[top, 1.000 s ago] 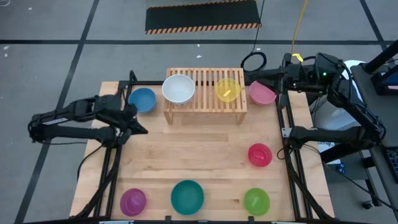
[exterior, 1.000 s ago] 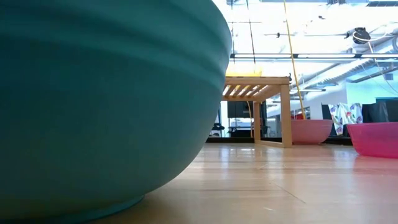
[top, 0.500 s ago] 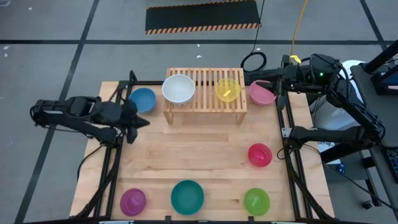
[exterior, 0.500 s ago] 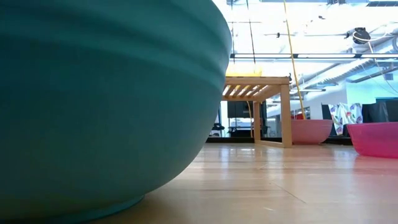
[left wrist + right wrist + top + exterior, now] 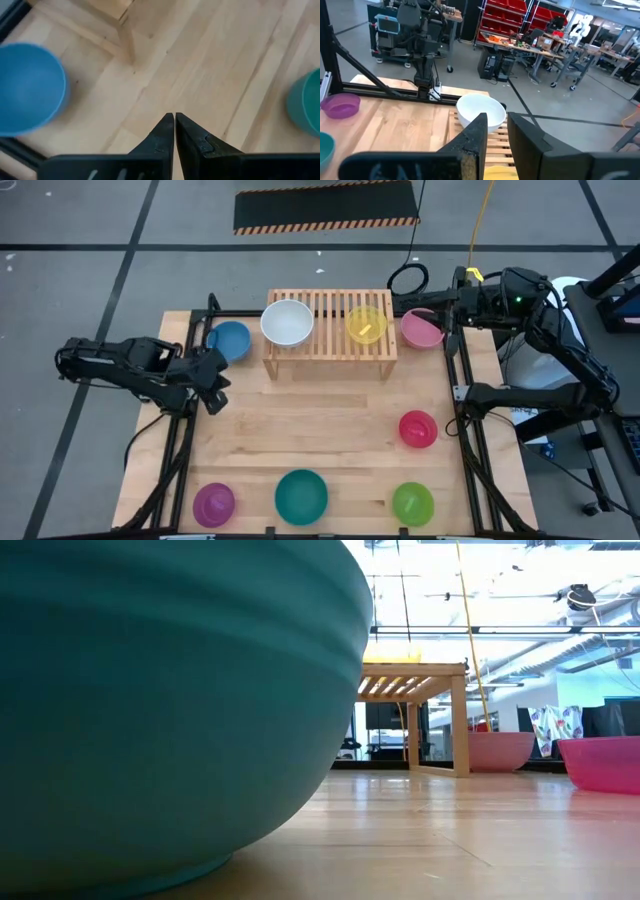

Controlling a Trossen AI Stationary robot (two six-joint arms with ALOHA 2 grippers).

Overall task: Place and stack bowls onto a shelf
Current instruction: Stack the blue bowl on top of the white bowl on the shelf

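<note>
Here the left gripper (image 5: 214, 385) hangs empty beside the blue bowl (image 5: 229, 340).

No text, label, brand, number or sign can be read on anything in these pictures, whether close to either gripper or far from it.

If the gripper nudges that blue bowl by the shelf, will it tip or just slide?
The blue bowl sits upright on smooth wood, so it would probably slide rather than tip. It looks like thin plastic, likely light, so a nudge may send it skidding. A pinch on its thin rim could slip.
</note>
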